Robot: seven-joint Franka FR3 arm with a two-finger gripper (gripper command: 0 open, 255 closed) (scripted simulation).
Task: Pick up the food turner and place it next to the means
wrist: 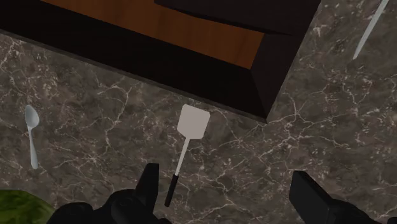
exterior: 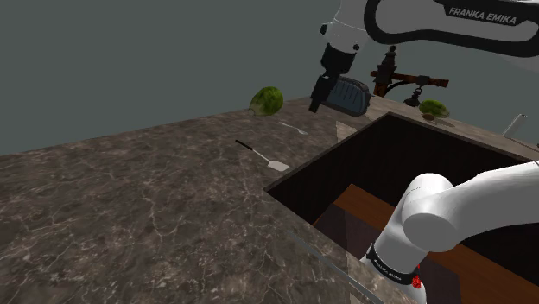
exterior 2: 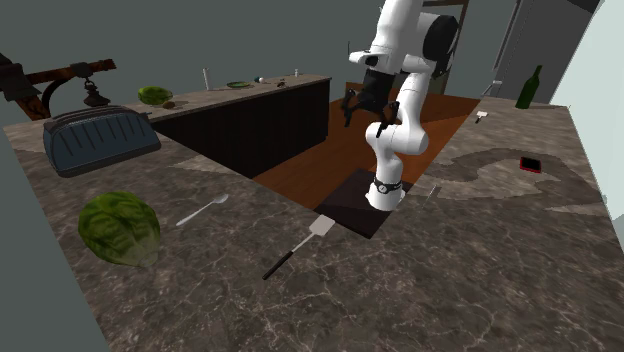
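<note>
Black gripper of a white Franka arm hangs well above a dark marbled countertop, its fingers spread wide with nothing between them. The food turner lies flat on the countertop below, close to the countertop's inner corner, untouched. Its pale blade points at the countertop's inner edge. Its thin shaft runs back toward the gripper and ends in a dark grip that sits just beside one finger, not on the line midway between the two. The long axis runs roughly crosswise to the line on which the fingers close. A descent would therefore seem to call for a small sideways shift to centre the handle, with little or no turning of the wrist.

A spoon lies farther along the countertop, well apart from the turner. A green lettuce-like head and a grey toaster sit beyond it toward the wall-side edge. Which of these the task's "means" is cannot be settled from the views. In the wrist view the gripper's body is cut off by the frame, the green head shows as a sliver, and a pale strip across the inner corner is too slim to name.
</note>
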